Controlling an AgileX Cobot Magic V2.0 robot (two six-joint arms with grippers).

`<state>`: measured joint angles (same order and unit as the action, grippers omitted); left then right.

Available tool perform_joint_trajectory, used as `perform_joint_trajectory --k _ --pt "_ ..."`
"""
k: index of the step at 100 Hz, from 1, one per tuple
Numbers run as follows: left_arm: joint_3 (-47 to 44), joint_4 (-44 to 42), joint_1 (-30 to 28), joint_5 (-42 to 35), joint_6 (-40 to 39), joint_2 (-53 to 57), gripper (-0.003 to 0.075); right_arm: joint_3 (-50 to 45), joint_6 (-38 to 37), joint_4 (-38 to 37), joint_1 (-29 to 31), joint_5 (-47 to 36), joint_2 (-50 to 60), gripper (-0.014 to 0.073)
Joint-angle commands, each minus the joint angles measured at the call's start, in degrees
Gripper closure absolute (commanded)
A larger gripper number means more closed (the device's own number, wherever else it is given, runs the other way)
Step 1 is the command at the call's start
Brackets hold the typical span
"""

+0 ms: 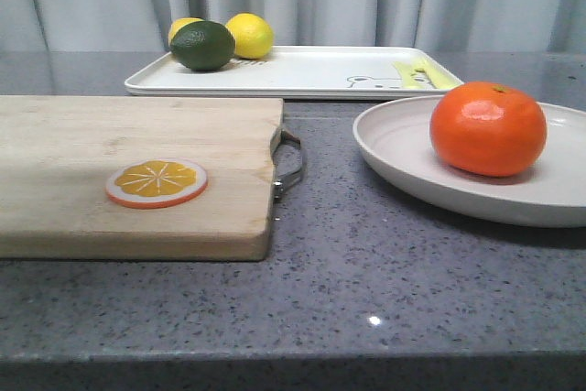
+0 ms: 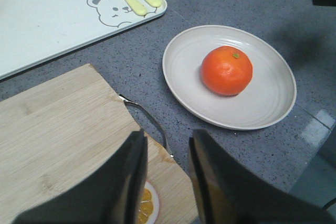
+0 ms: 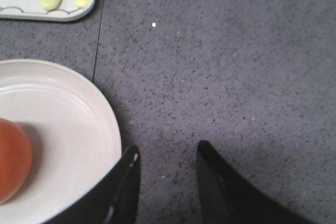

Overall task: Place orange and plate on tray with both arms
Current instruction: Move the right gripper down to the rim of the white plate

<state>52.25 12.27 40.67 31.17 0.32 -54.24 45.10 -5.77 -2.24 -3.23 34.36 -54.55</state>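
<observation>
While neither arm grips anything yet, the job sits at its opening step: the orange (image 1: 488, 128) rests on the plate (image 1: 403, 148), and both stand on the speckled grey stone counter (image 1: 366, 290), just in front of the tray's (image 1: 311, 70) right end and apart from it. At far left, a pale wooden cutting board (image 1: 137, 167) with a bent metal handle (image 1: 289, 164) carries a flat orange slice (image 1: 156, 182); the left gripper (image 2: 167, 174) hovers above that board's corner, its dark fingers parted and empty. Behind the board, the matte white rectangular tray with rounded corners already carries a dark green lime (image 1: 202, 45) and two yellow lemons (image 1: 250, 35) at its left end, with a bear line drawing (image 1: 371, 81) and pale yellow cutlery (image 1: 421, 73) at its right. Moving right, the glossy, round, orange-red fruit sits slightly off centre in the shallow off-white dish with its low raised rim. The right gripper (image 3: 167, 182) hangs just beside the plate's rim over bare counter, jaws spread and holding nothing. Judging from this layout, the next move calls for one arm to pinch the plate's thin rim and the other to close around the smooth fruit, then carry both back onto the open middle of the tray.
</observation>
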Motion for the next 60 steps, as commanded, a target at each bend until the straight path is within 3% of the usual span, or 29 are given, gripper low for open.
perform_joint_trajectory --k 1,31,60 --pt "-1.36 0.49 -0.13 -5.62 0.23 4.98 0.0533 5.06 0.28 0.1 -0.97 1.91 -3.9 0.0278" --pt "-3.74 0.74 -0.13 -5.7 0.23 11.42 0.0533 12.28 0.28 2.24 -1.51 11.11 -17.3 0.0278" --pt "-3.74 0.74 -0.13 -5.38 0.23 11.54 0.0533 13.56 0.92 5.26 -1.51 11.75 -21.79 0.0279"
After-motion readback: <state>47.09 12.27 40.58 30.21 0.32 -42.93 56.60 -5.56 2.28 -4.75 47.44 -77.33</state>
